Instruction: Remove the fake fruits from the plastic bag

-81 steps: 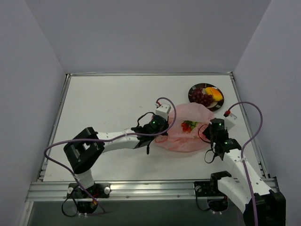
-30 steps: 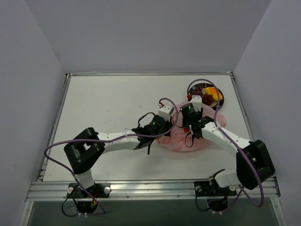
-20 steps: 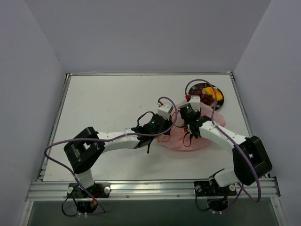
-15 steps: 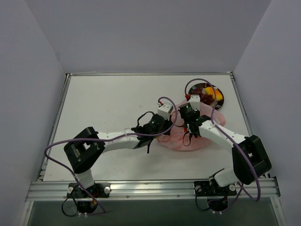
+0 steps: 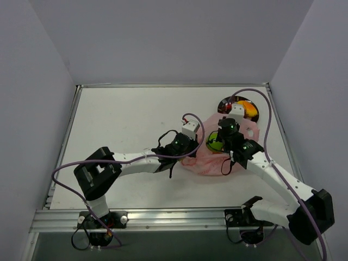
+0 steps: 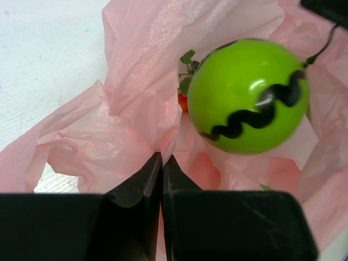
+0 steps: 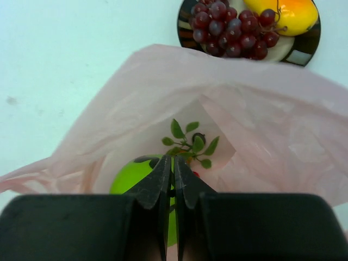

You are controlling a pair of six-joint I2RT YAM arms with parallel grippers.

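The pink plastic bag (image 5: 209, 166) lies crumpled mid-table. My left gripper (image 5: 190, 156) is shut on a fold of its rim, seen in the left wrist view (image 6: 162, 157). My right gripper (image 5: 218, 141) is shut on the thin black stem of the green ball fruit (image 5: 212, 144), which hangs over the bag's mouth (image 6: 247, 95). In the right wrist view the shut gripper (image 7: 174, 159) has the green ball (image 7: 136, 174) just under it. The strawberry's leaves (image 7: 190, 142) and a red bit (image 6: 182, 101) show inside the bag (image 7: 272, 119). The grape bunch (image 7: 228, 27) and the yellow-orange piece (image 7: 288, 13) lie on the plate.
The round black plate (image 5: 254, 117) sits at the back right, just beyond the bag and partly under my right wrist; it also shows in the right wrist view (image 7: 304, 49). A raised rail (image 5: 163, 86) runs round the white table.
My right arm swung from the right side over the bag, dipped into its mouth and shut. It now holds the green ball, drawn back to the right. My left gripper kept its hold.
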